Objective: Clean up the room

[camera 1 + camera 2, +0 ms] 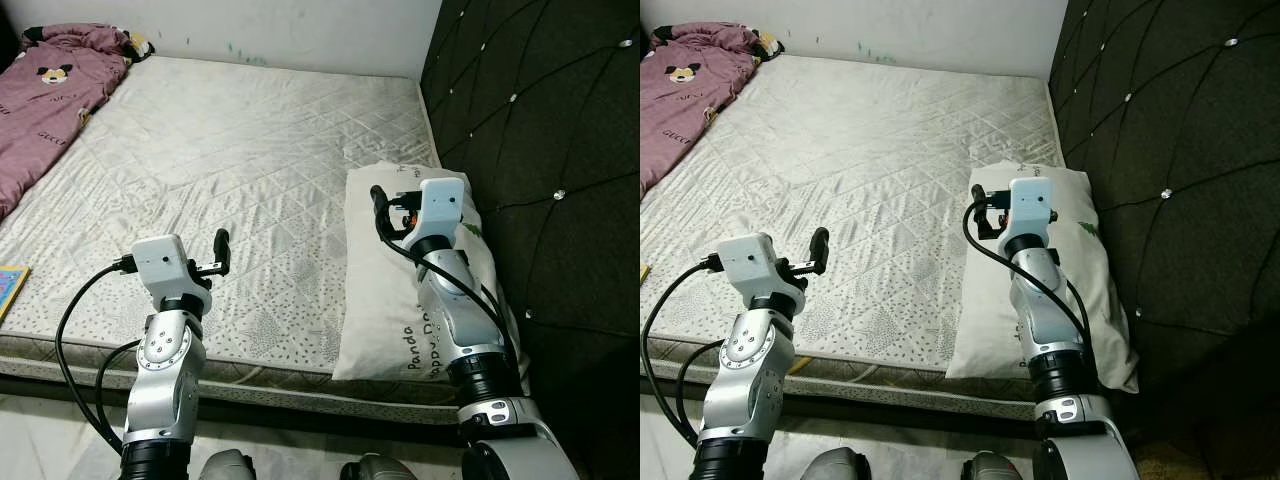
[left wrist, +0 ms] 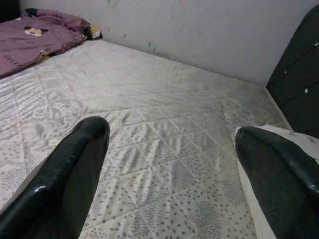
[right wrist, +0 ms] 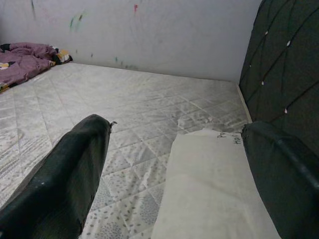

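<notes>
Mattress point(image 1: 230, 170), white and quilted, bare except for a crumpled purple cartoon-print blanket point(image 1: 45, 95) at the far left corner, a blue and yellow book-like item at the left and a white printed pillow point(image 1: 385, 290) lying against the black tufted headboard point(image 1: 540, 150). Left gripper point(image 2: 172, 164) hovers over the near edge, fingers spread wide, empty. Right gripper point(image 3: 182, 164) hangs above the pillow, equally wide, seemingly not touching it.

Pillow point(image 1: 385, 290) right on mattress point(image 1: 230, 170) — blanket point(image 1: 45, 90) far left.
</notes>
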You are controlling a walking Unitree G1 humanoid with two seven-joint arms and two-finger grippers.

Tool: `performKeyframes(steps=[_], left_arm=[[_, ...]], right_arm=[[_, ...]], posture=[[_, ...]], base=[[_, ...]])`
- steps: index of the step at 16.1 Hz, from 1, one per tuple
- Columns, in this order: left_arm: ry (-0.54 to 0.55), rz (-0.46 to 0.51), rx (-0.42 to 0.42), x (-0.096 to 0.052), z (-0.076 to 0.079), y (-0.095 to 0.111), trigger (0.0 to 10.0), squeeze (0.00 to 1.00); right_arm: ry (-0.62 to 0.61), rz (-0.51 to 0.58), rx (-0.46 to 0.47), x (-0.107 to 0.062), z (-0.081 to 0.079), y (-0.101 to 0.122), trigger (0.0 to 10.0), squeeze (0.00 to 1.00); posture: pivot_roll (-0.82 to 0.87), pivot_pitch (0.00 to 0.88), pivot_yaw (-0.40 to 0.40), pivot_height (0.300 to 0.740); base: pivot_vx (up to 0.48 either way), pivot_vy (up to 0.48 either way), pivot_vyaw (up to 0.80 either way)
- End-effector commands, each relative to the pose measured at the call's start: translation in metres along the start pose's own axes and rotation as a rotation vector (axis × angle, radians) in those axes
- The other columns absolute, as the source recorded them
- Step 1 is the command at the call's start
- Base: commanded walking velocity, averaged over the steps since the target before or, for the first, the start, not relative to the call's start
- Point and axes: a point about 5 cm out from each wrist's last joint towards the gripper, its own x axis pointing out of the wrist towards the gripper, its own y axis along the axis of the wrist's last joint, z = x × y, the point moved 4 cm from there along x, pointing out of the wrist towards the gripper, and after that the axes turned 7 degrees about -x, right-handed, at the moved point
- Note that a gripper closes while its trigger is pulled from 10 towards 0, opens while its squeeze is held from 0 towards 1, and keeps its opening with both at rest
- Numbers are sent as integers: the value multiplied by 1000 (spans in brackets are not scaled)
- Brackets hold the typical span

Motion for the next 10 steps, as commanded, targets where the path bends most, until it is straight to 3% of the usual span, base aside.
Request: performKeyframes(steps=[1,10], left_arm=[[1,5,11,2,1,2,10000,0],[-23,-15,26,2,5,-1,10000,0]], right_arm=[[11,-6,5,0,-1,-2,10000,0],[44,-45,-2,0,-7,-9,10000,0]], posture=[[-23,0,-41,740],[-15,0,-46,740]], base=[[0,0,0],[0,0,0]])
